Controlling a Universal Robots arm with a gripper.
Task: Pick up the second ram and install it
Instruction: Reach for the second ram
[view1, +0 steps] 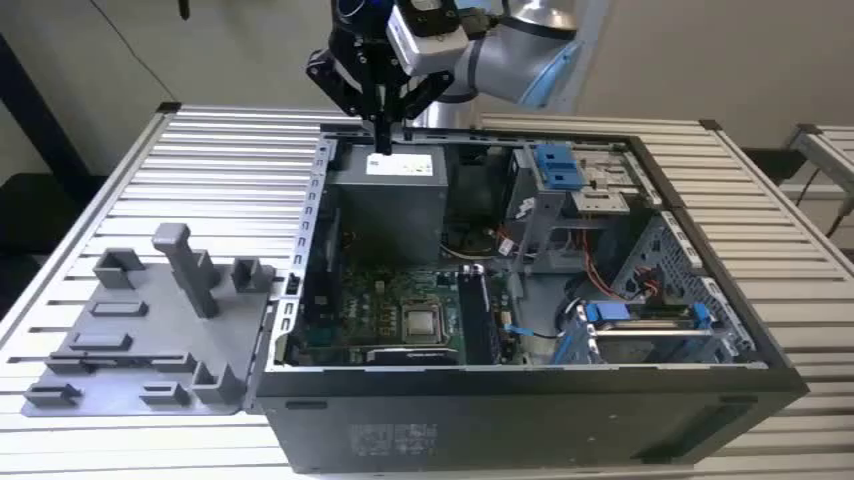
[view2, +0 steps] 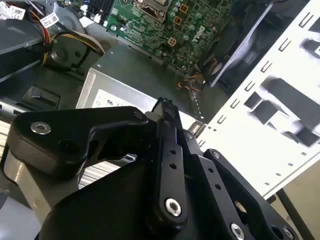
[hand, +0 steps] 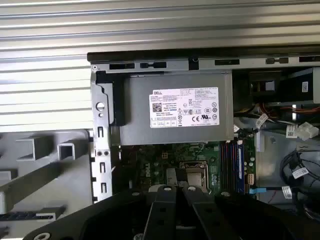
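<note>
My gripper (view1: 383, 147) hangs over the far end of the open computer case (view1: 534, 375), just above the grey power supply (view1: 387, 195). Its two black fingers are pressed together in both wrist views (view2: 167, 106) (hand: 179, 189), and I see nothing between them. Below the power supply (hand: 175, 107) lies the green motherboard (hand: 150, 165). Beside its processor socket (hand: 192, 172) run the memory slots (hand: 235, 165), where a narrow blue strip stands. I cannot tell whether that strip is the second ram.
A grey fixture plate (view1: 134, 350) with upright posts and blocks lies on the slatted table at the exterior view's left of the case. Blue drive-bay clips (view1: 561, 165) and a metal drive cage (view1: 641, 330) occupy the case's other side, with loose cables (view1: 587, 275).
</note>
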